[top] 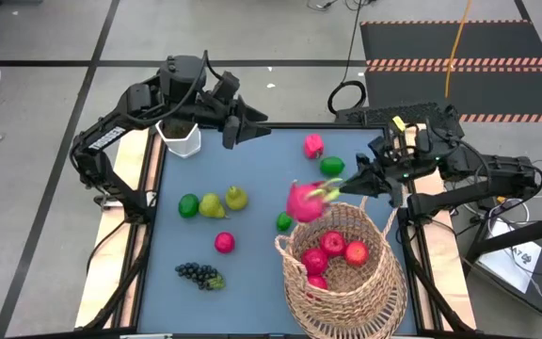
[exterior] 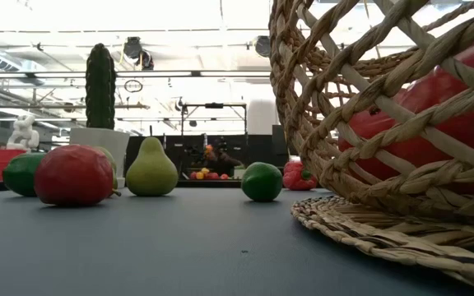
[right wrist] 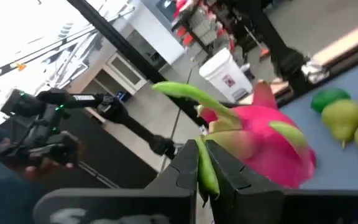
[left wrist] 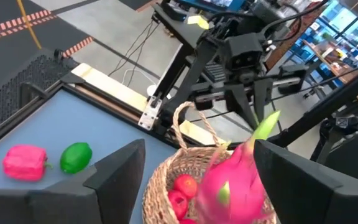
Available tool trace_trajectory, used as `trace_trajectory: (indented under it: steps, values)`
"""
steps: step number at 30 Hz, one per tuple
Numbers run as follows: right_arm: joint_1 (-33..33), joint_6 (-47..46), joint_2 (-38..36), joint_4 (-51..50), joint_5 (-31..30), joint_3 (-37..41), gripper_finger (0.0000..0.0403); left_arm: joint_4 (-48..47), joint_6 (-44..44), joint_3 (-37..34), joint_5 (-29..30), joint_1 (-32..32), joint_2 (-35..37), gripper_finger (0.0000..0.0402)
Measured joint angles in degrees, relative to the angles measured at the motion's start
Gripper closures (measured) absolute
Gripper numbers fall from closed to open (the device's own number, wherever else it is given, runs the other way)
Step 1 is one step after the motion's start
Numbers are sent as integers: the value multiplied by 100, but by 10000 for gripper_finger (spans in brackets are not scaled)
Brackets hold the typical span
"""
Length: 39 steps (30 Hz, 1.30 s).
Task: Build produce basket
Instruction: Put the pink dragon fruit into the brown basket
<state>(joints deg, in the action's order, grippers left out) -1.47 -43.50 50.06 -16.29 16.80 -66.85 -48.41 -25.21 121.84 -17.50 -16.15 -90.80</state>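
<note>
Right now the right gripper (top: 344,185) is clamped on a green leaf tip of the pink dragon fruit (top: 304,201), which hangs just over the far rim of the basket (top: 374,292). In the right wrist view the two fingers pinch only that thin leaf (right wrist: 205,167), not the body. The left gripper (top: 236,129) hovers near the far left part of the table (top: 252,264) beside the white pot (top: 181,137), its fingers spread and holding nothing.

The dragon fruit looks like a light, hollow toy with a smooth skin. The leaf probably bends, so the body may swing or slip free from such a narrow hold. A grip across the round middle would likely be steadier.

The basket stands at the near right corner of the table and already holds several red apples (top: 334,242). It seems stiff enough to take a drop, but light enough to slide if bumped.

On the table lie a pink fruit (top: 313,145) and a lime (top: 331,166) towards the far edge, two pears (top: 224,201), another lime (top: 188,205), a red apple (top: 224,242) and grapes (top: 199,274). These round ones would roll if nudged.
</note>
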Motion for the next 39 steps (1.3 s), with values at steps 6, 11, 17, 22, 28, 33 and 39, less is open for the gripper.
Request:
trace_trajectory:
  steps: [6, 11, 17, 22, 28, 33, 39]
  values:
    - [-176, -106, -233, -975, 1, -352, 395, -278, -3, 0, 41, 3, 0, 123]
    - [-334, -60, 57, -2510, 4, -1339, 395, -306, -40, 0, 222, 14, 0, 128]
    - [-619, -43, 749, -3622, 285, -2441, 396, -296, -40, 0, 531, 14, 0, 128]
    - [-833, -150, 1336, -4186, 718, -3265, 396, -294, -38, 0, 610, 14, 0, 128]
    - [-877, -370, 1950, -4645, 898, -4098, 396, -296, -38, 0, 612, 14, 0, 128]
    - [-879, -378, 2391, -5364, 898, -4341, 396, -297, -38, 0, 612, 16, 0, 128]
    - [-879, -260, 2612, -6410, 901, -4341, 395, -300, -18, 0, 616, 72, 0, 128]
